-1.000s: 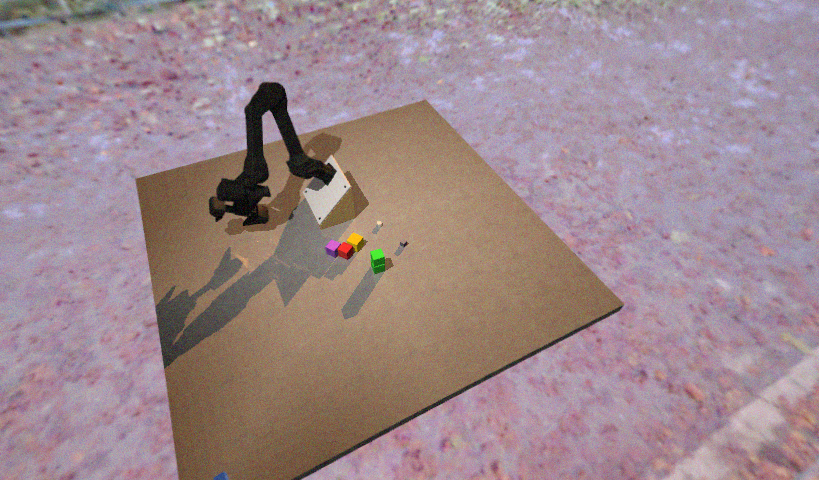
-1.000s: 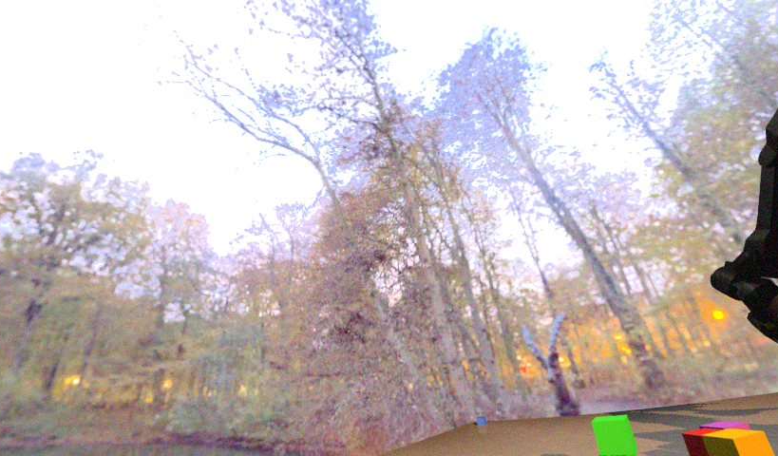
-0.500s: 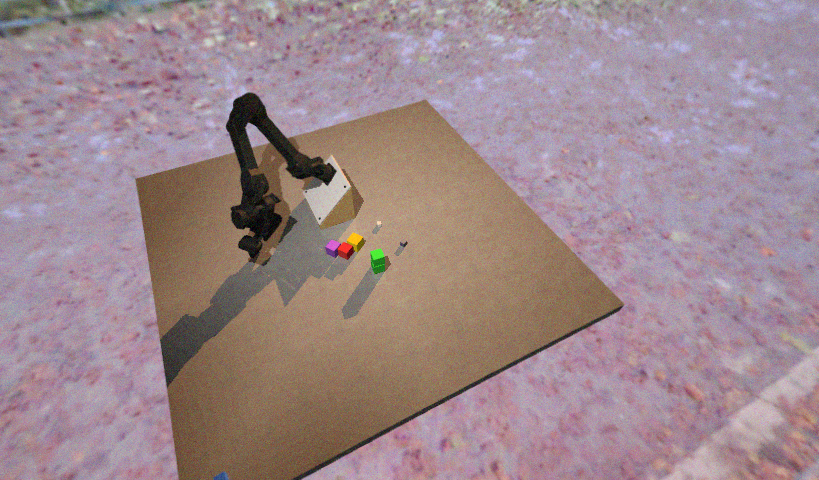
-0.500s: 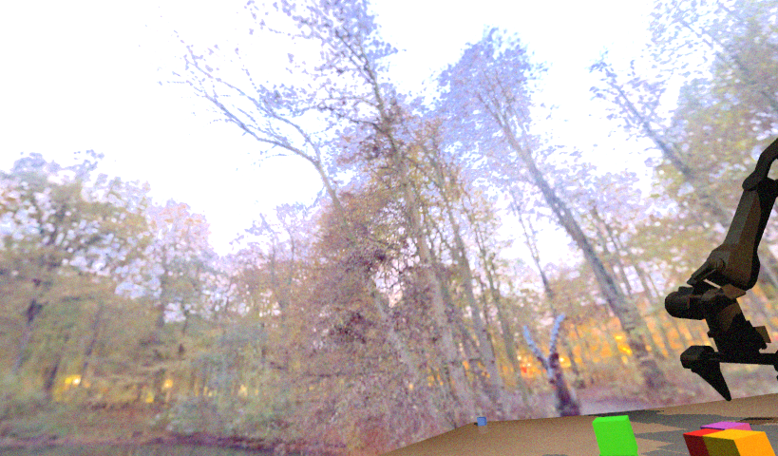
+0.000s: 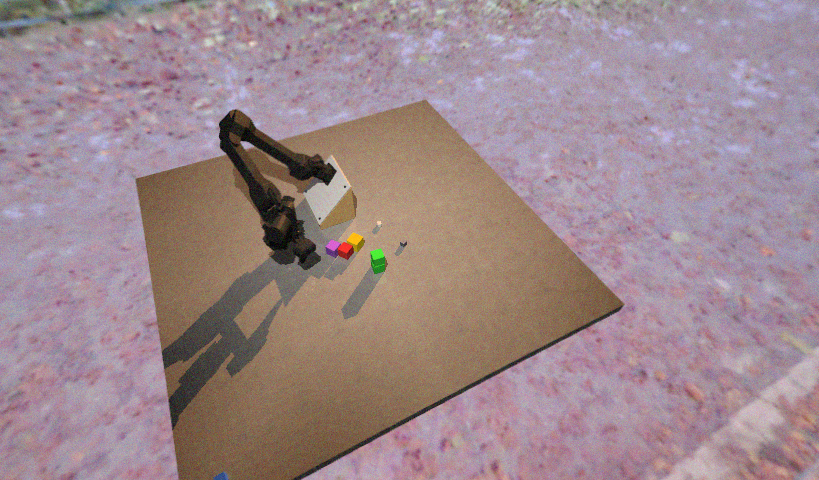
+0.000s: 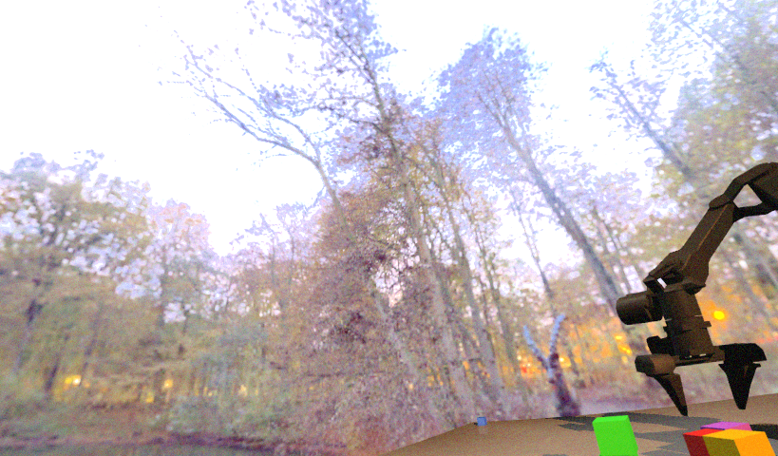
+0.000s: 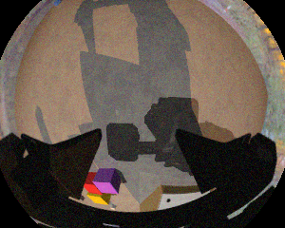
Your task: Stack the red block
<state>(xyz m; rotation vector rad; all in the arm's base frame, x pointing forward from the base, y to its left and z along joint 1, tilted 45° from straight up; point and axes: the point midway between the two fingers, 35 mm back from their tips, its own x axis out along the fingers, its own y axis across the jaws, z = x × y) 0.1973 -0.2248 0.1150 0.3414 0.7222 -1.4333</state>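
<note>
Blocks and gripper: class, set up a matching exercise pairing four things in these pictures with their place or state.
Things:
1. red block
2. green tower
3. purple block
4. gripper

Place or state:
A. open, holding nothing
B. between the purple and orange blocks
C. standing apart from the row
D. row end nearest the gripper

Pairs: 1-B, 2-C, 3-D, 4-A
</note>
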